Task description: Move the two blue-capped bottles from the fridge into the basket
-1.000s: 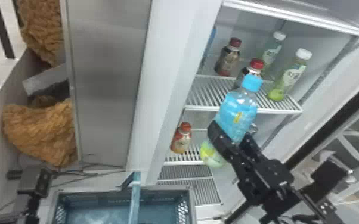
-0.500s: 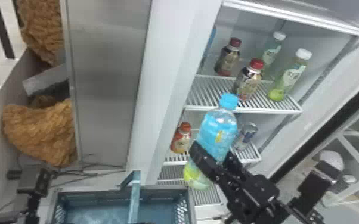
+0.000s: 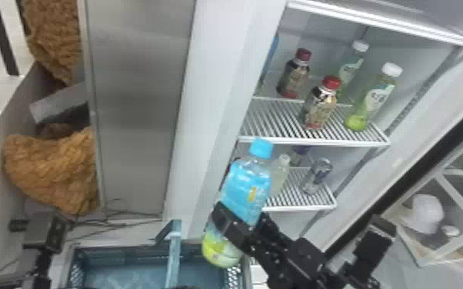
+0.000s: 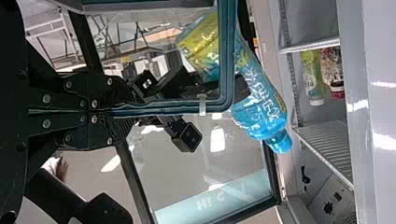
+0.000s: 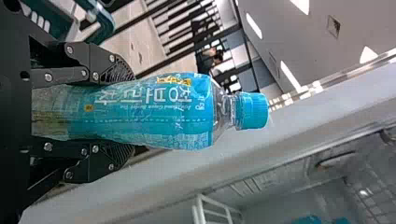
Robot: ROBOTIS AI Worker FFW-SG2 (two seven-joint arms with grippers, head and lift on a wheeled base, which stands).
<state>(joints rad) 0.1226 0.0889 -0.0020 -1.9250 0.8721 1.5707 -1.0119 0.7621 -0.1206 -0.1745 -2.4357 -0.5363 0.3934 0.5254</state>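
Note:
In the head view my right gripper [image 3: 238, 225] is shut around the lower half of a blue-capped bottle [image 3: 248, 188], tilted in front of the fridge's lower shelves near the basket's right edge. The right wrist view has the bottle [image 5: 154, 112] between both fingers of the right gripper [image 5: 116, 112], cap pointing away. My left arm, with its gripper hardware [image 3: 52, 234], stands at lower left. In the left wrist view the left gripper [image 4: 123, 112] is shut beside the teal handle [image 4: 177, 108] of the basket [image 3: 119, 255]. Something blue [image 3: 272, 50] is partly hidden behind the fridge frame.
Red-capped bottles [image 3: 321, 105] and white-capped green bottles [image 3: 371, 100] stand on the fridge's upper shelf [image 3: 273, 117]. A can [image 3: 317, 176] and a pale bottle [image 3: 280, 173] are below. The fridge's pale frame [image 3: 219, 96] rises left of the shelves.
My right gripper has carried the bottle left and downward, away from the shelves and closer to the basket. The left arm has barely moved.

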